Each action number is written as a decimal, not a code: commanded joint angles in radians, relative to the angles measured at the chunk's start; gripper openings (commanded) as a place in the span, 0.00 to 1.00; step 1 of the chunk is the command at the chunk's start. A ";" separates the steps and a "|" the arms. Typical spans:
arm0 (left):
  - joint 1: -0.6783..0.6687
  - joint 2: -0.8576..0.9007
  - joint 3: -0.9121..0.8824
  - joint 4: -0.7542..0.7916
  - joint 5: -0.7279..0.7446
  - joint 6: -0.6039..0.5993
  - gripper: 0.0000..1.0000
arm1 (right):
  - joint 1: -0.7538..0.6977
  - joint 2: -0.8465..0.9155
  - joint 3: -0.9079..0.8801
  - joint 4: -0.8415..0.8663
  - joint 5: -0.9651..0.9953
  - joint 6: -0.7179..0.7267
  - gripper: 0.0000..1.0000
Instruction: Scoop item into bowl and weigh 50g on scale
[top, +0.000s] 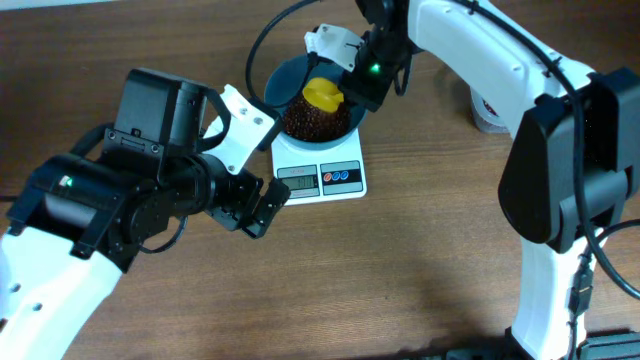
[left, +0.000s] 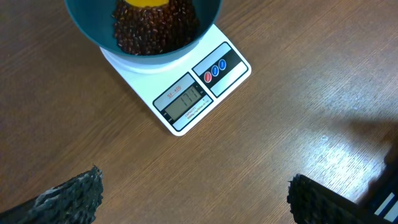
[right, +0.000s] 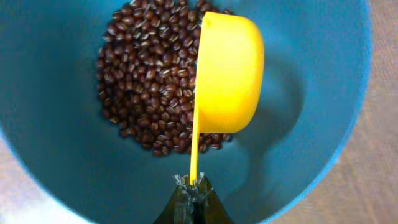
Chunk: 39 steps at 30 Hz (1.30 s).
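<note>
Clamping the handle of the yellow scoop (right: 227, 74) in the right gripper (right: 193, 186), tilting it above the scale (top: 320, 178) for pouring beans (right: 149, 81) into the bowl (right: 56, 155) on it; holding left gripper (left: 196, 196) wide open (empty) near the scale.

Bright even light, soft shadows, a pale sheen on the wooden table (left: 326, 146)

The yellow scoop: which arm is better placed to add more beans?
Right. The right gripper grips the yellow scoop, tipped over the beans in the bowl on the scale. The left gripper hangs open and empty over the table.
</note>
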<state>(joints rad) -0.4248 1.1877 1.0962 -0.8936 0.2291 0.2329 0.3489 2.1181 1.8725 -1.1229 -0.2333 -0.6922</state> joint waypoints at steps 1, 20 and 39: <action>0.002 0.002 0.016 -0.001 0.011 0.016 0.99 | 0.004 -0.008 0.011 -0.011 -0.113 -0.006 0.04; 0.002 0.002 0.016 -0.001 0.011 0.016 0.99 | -0.183 -0.025 0.015 -0.180 -0.600 0.021 0.04; 0.002 0.002 0.016 -0.001 0.011 0.016 0.99 | -0.486 -0.038 0.298 -0.365 -0.391 0.201 0.04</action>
<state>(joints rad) -0.4248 1.1877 1.0958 -0.8936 0.2291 0.2329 -0.0822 2.1162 2.1323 -1.4460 -0.7162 -0.5129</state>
